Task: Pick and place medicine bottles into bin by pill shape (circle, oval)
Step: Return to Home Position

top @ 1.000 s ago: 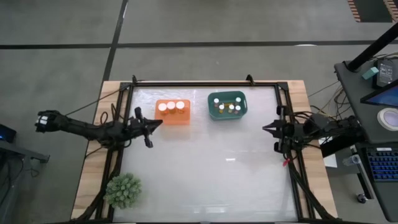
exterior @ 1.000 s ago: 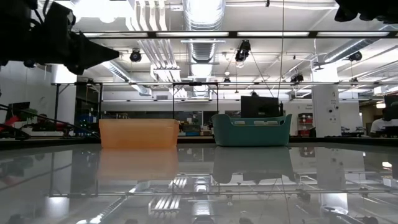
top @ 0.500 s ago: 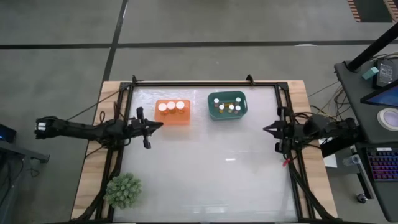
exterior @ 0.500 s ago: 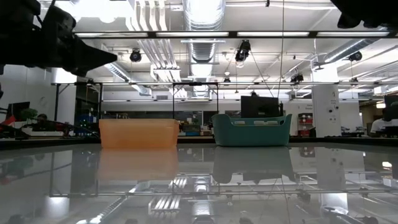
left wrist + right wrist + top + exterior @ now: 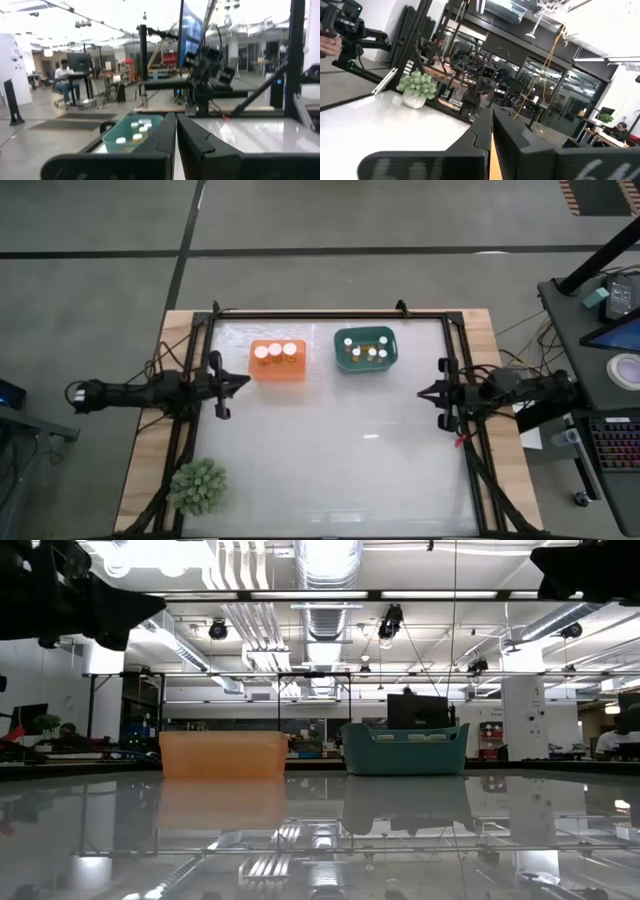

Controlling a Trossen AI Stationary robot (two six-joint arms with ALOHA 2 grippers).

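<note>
An orange bin (image 5: 277, 361) holds three white-capped medicine bottles (image 5: 276, 351). A teal bin (image 5: 366, 350) beside it holds several more bottles (image 5: 370, 352); the bottles also show in the left wrist view (image 5: 136, 128). Both bins rest on the white table near its far edge and show in the low view, orange (image 5: 223, 754) and teal (image 5: 405, 749). My left gripper (image 5: 246, 381) is shut and empty at the table's left edge, raised above it. My right gripper (image 5: 420, 393) is shut and empty at the right edge.
A small green potted plant (image 5: 197, 486) stands at the near left corner, inside the frame rail; it also shows in the right wrist view (image 5: 416, 88). A black frame (image 5: 330, 313) runs round the table. A desk with a keyboard (image 5: 610, 442) stands to the right.
My left arm has drawn back toward the table's left edge, away from the orange bin, its gripper staying shut. My right gripper has kept near the right edge.
</note>
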